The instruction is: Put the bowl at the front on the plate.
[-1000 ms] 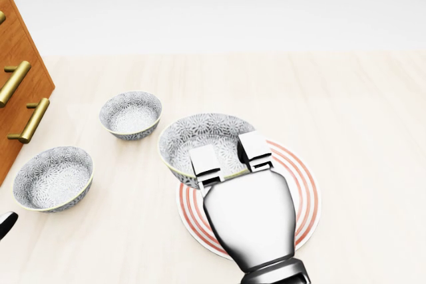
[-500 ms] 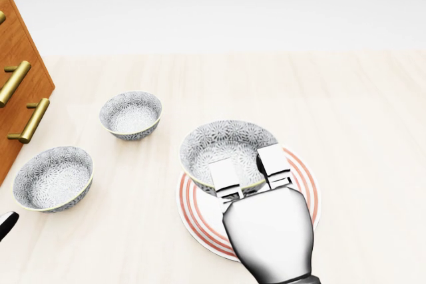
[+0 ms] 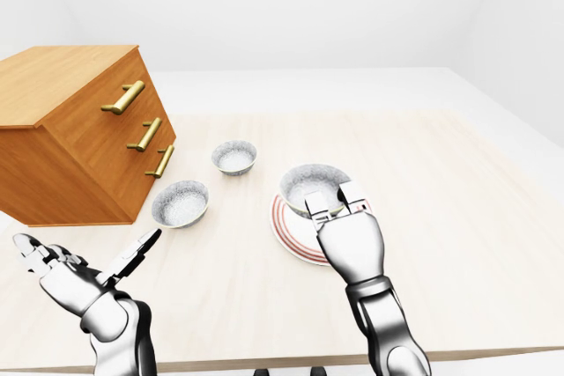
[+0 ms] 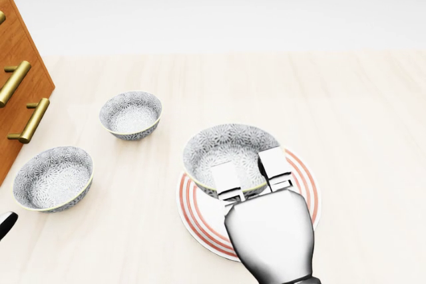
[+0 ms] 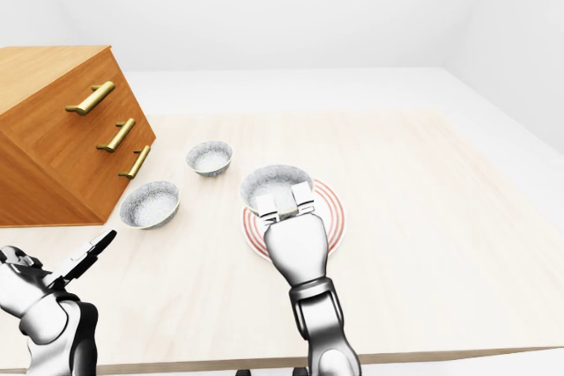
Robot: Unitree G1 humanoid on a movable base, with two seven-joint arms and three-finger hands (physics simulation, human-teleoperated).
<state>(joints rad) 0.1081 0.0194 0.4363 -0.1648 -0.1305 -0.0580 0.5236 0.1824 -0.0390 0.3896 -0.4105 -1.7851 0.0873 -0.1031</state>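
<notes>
Where it shows, the bowl point(image 4: 223, 143) is grey-patterned.

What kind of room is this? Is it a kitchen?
Probably a pretend dining spot in a computer simulation, not a full kitchen: a pale wooden table holds patterned bowls and a red-ringed plate, beside a wooden drawer chest.
</notes>
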